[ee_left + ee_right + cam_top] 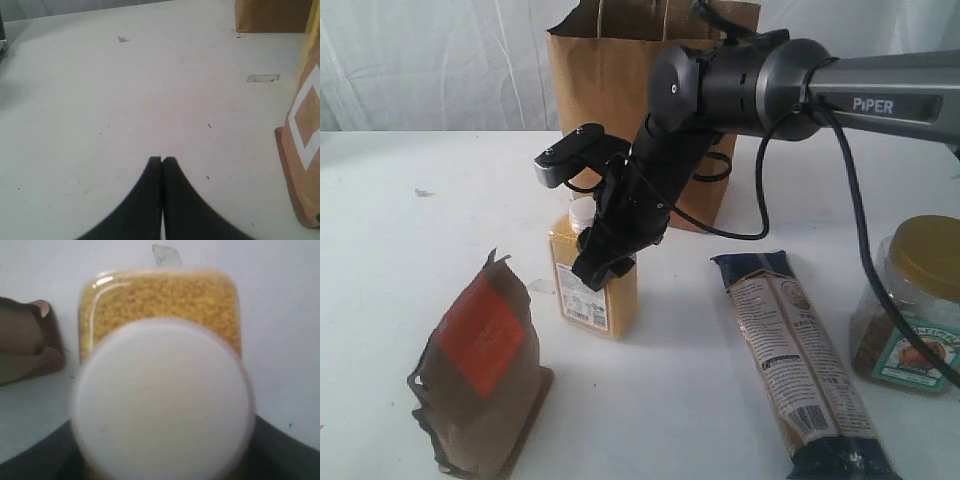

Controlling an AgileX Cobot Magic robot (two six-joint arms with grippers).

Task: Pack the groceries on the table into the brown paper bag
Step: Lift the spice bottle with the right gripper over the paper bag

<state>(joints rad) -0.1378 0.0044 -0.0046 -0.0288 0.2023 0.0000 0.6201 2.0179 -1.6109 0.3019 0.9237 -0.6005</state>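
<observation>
Bottle (610, 300) showing yellow grain under white cap (162, 400), brown pouch (470, 420) wearing orange label (482, 345), jar lid (930, 255) glowing gold

— Where's the bottle (600, 300)?
— On the table (400, 230), before the bag (605, 95); the pouch (480, 385) stands nearer, to its left.
— And right?
— The packet (805, 375) lies flat, the jar (910, 320) right of it.

Exterior view faces the bag (600, 80); right wrist looks closely down on shared bottle (615, 300).
</observation>
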